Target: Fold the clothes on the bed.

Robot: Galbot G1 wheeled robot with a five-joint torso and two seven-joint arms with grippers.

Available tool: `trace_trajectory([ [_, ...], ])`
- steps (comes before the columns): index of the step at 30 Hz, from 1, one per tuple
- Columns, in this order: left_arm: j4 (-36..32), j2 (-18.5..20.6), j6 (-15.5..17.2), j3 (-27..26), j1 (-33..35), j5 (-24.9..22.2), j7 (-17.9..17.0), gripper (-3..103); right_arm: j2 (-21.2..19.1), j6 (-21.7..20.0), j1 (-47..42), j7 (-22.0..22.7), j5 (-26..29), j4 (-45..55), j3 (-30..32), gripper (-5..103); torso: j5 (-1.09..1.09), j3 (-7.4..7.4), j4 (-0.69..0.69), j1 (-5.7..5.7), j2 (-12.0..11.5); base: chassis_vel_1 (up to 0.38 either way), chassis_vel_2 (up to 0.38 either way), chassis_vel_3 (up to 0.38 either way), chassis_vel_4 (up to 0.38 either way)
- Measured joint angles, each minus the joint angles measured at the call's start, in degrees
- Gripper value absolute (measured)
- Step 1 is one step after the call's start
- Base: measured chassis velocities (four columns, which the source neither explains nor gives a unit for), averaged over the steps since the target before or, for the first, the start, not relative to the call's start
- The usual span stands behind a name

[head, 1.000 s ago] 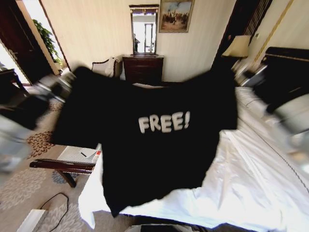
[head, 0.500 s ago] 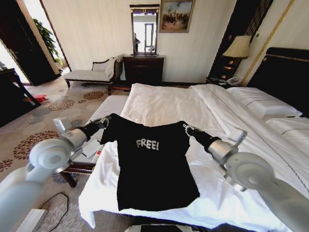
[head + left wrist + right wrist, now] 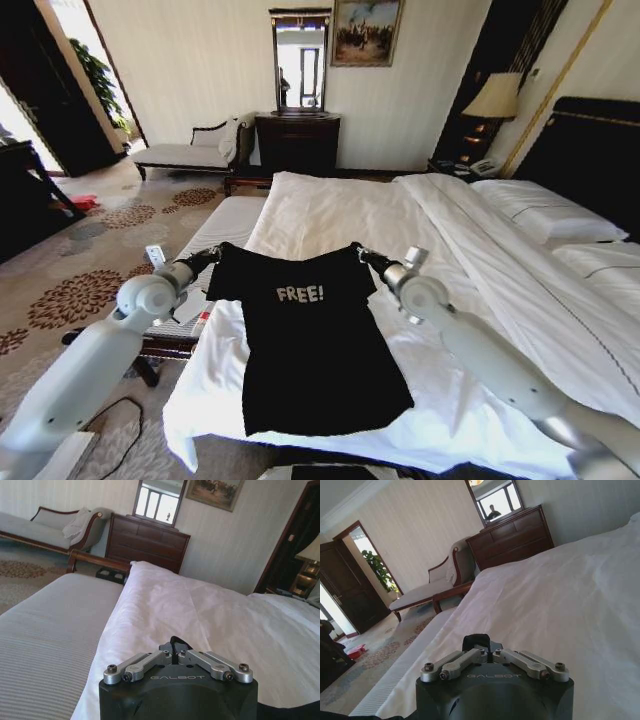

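Observation:
The black T-shirt (image 3: 310, 350) with white "FREE!" lettering lies face up on the near corner of the bed (image 3: 330, 215), its hem toward me and reaching close to the duvet's edge. My left gripper (image 3: 213, 256) is shut on the shirt's left shoulder and my right gripper (image 3: 360, 254) is shut on the right shoulder, both low over the white duvet. In the left wrist view the left gripper (image 3: 175, 647) pinches a bit of black cloth. The right gripper (image 3: 477, 645) in the right wrist view also has black cloth between its closed fingers.
A striped bench (image 3: 225, 222) stands along the bed's left side, with patterned carpet and a cable (image 3: 110, 415) on the floor beyond. A chaise (image 3: 185, 152) and a dark dresser (image 3: 297, 142) line the far wall. Pillows (image 3: 555, 215) and the dark headboard (image 3: 590, 150) are at the right.
The shirt went from hanging in the air before the camera to lying spread on the bed. Both arms reached forward and lowered its shoulders onto the duvet.

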Motion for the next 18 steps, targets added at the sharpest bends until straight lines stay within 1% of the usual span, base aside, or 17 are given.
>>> trace_trajectory([
  [3,5.19,-3.57,-0.02,2.51,-2.92,1.24,-0.21,0,2.93,0.68,1.88,-2.18,-3.08,-7.55,-1.73,0,0.02,-0.01,-0.01,-0.01,0.0,0.0,0.0,0.0,0.0],
  [5,5.93,-4.09,-0.02,2.87,-3.26,1.6,-0.23,0,3.37,0.78,2.15,-2.42,-3.54,-8.75,-1.93,0,0.02,-0.01,-0.01,-0.01,0.0,0.0,0.0,0.0,0.0],
  [6,8.47,-5.71,-0.03,4.05,-4.41,3.06,-0.17,0,4.56,1.06,2.86,-3.1,-4.44,-11.77,-2.29,0,0.01,-0.01,-0.01,-0.01,0.0,0.0,0.0,0.0,0.0],
  [9,12.94,-8.26,-0.33,6.05,-6.74,5.28,-0.06,0,6.97,1.92,4.31,-4.96,-6.76,-17.23,-2.67,0,0.0,-0.01,0.0,-0.01,0.0,0.0,0.0,0.0,0.0],
  [11,13.55,-8.57,-0.41,6.27,-7.11,5.46,-0.06,0,7.37,2.07,4.56,-5.22,-7.22,-18.06,-2.72,0,0.0,-0.01,0.0,-0.01,0.0,0.0,0.0,0.0,0.0],
  [12,16.51,-9.99,-0.98,7.23,-8.93,6.22,-0.02,0,9.17,2.79,5.77,-6.49,-9.06,-21.85,-2.95,0,0.02,-0.01,0.01,-0.01,0.0,0.0,0.0,0.0,0.0],
  [13,18.01,-10.6,-1.26,7.63,-9.82,6.6,-0.07,0,10.07,3.09,6.37,-6.93,-9.82,-23.62,-3.07,0,0.01,-0.01,-0.02,-0.01,0.0,0.0,0.0,0.0,0.0],
  [14,20.84,-11.62,-1.74,8.27,-11.39,7.32,-0.06,0,11.84,3.68,7.54,-7.6,-11.05,-26.84,-3.28,0,0.0,-0.01,-0.01,-0.02,0.0,0.0,0.0,0.0,0.0],
  [15,20.84,-11.62,-1.74,8.27,-11.39,7.32,-0.06,0,11.84,3.68,7.54,-7.6,-11.05,-26.84,-3.28,0,0.0,-0.01,-0.01,-0.02,0.0,0.0,0.0,0.0,0.0],
  [18,26.36,-13.61,-2.38,9.25,-14.35,8.93,-0.01,0,15.98,5.06,10.2,-8.61,-14.0,-34.01,-3.46,0,0.01,-0.01,0.0,-0.01,0.0,0.0,0.0,0.0,0.0],
])
